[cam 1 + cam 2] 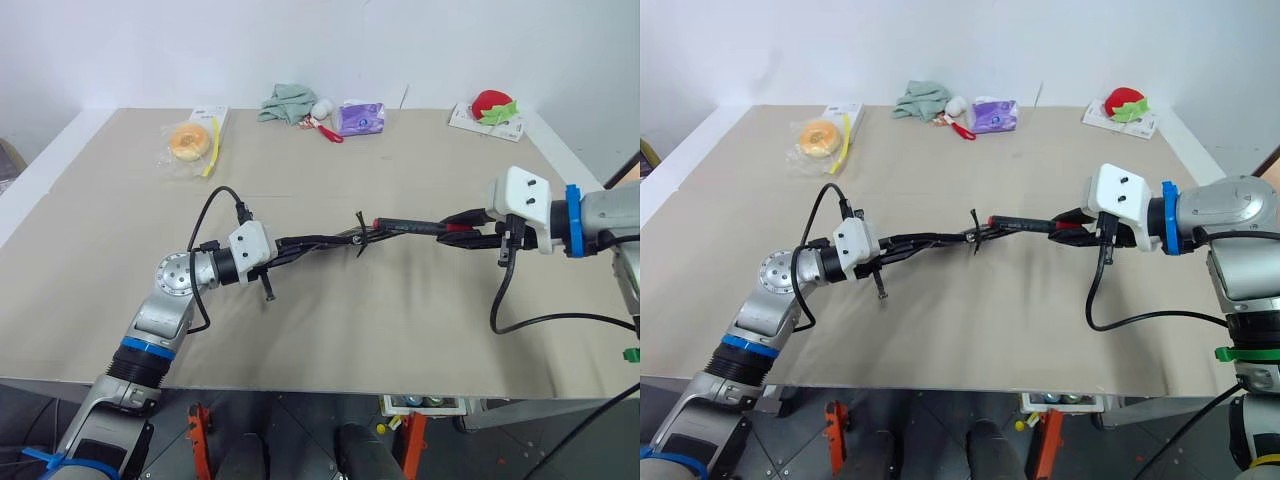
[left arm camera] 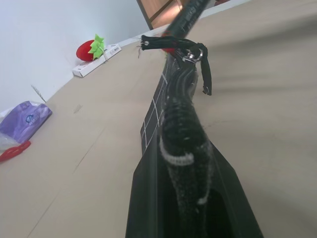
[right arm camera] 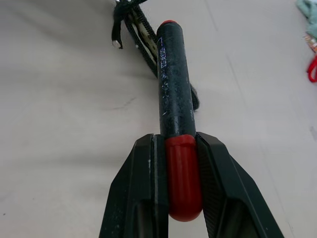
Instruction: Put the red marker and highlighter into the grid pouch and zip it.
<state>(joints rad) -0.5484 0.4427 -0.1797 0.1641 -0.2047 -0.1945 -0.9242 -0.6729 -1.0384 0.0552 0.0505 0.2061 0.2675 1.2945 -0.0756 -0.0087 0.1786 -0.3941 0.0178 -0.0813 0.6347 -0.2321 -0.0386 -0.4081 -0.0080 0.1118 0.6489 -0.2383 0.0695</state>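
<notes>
My left gripper [image 1: 290, 244] is shut on one end of the grid pouch [image 1: 325, 240], holding it edge-on above the table. The white grid lines show in the left wrist view on the pouch [image 2: 152, 115], and its pull cord [image 2: 204, 69] dangles at the far end. My right gripper [image 3: 174, 141] is shut on the red cap of the red marker [image 3: 173, 84]. The marker [image 1: 415, 226] lies nearly level, its black barrel pointing at the pouch's zipper end; I cannot tell whether its tip is inside. The highlighter is out of view.
Along the table's far edge lie a bagged doughnut [image 1: 188, 142], a green cloth [image 1: 288, 102], a red-and-white utensil [image 1: 326, 129], a purple packet [image 1: 360, 117] and a strawberry toy [image 1: 492, 104] on a white box. Bare tabletop [image 1: 380, 310] lies beneath both arms.
</notes>
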